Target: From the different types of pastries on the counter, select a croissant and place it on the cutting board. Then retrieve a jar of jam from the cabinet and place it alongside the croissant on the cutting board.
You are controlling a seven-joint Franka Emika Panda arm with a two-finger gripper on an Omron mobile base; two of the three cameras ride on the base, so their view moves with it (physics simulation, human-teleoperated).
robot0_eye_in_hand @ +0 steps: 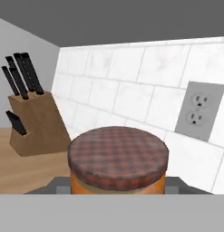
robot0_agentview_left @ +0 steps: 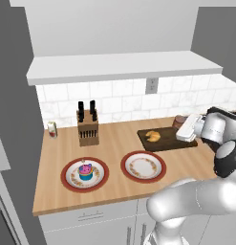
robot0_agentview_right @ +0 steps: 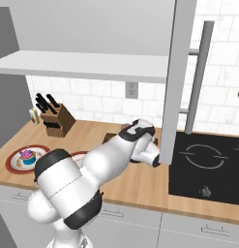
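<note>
While the claw (robot0_agentview_left: 182, 130) clamps the jam jar (robot0_eye_in_hand: 118, 161) over the cutting board (robot0_agentview_left: 163, 142) | croissant (robot0_agentview_left: 152, 136) just beside | risk: jar lands on the pastry or tips off the board's edge.

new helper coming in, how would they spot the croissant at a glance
Find the wooden counter under the white wall shelf. At its right end lies a dark cutting board; the croissant sits on it, a golden crescent, unlike the pink-frosted cupcake on a red-rimmed plate.

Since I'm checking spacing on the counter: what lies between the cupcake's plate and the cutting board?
In the left base view, a second red-rimmed plate with nothing on it sits between the cupcake's plate and the cutting board.
</note>
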